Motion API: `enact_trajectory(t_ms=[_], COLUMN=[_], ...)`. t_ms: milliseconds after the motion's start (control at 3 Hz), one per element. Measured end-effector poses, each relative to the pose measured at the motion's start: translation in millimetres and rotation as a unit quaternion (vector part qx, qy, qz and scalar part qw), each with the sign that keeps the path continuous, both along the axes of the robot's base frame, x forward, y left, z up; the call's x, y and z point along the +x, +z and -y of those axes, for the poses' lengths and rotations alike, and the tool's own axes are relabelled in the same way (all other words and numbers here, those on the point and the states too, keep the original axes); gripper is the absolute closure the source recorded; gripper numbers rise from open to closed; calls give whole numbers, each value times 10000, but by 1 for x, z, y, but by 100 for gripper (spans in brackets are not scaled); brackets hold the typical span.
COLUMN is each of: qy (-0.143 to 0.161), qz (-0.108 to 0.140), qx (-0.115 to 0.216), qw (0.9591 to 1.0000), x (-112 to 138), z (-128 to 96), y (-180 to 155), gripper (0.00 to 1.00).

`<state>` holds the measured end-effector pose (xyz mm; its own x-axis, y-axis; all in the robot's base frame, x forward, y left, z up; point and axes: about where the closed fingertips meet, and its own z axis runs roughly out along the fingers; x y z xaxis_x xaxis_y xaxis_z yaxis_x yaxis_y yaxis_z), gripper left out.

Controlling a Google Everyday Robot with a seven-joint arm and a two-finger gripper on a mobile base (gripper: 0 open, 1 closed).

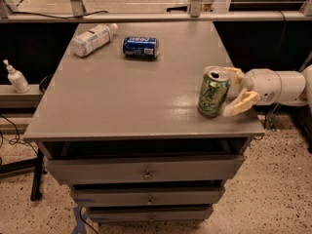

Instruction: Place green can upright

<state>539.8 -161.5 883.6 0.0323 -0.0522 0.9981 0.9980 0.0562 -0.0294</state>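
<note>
The green can stands on its base near the front right corner of the grey table, open top up. My gripper reaches in from the right with its white arm behind it. It is open: the far finger lies just behind the can's top rim, and the near finger hangs clear to the can's right. The can is in neither finger's hold.
A dark-blue can lies on its side at the back middle of the table. A white-labelled plastic bottle lies at the back left. Drawers sit below the tabletop. A dispenser bottle stands on a ledge at left.
</note>
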Motion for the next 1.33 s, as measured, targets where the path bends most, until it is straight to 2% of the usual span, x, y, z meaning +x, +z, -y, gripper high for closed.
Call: enact_trajectory(t_ms=[333,667,1000,1333], qy=[-70,-268,-552,-1022], qz=[32,169,374,733], qx=[-28,-140,-401,-561], qw=[10000,9994,9970,9905], x=[0,1,-2,-15], z=[8,30,59,90], y=[7,26,61,117], gripper=[0,0,0,0])
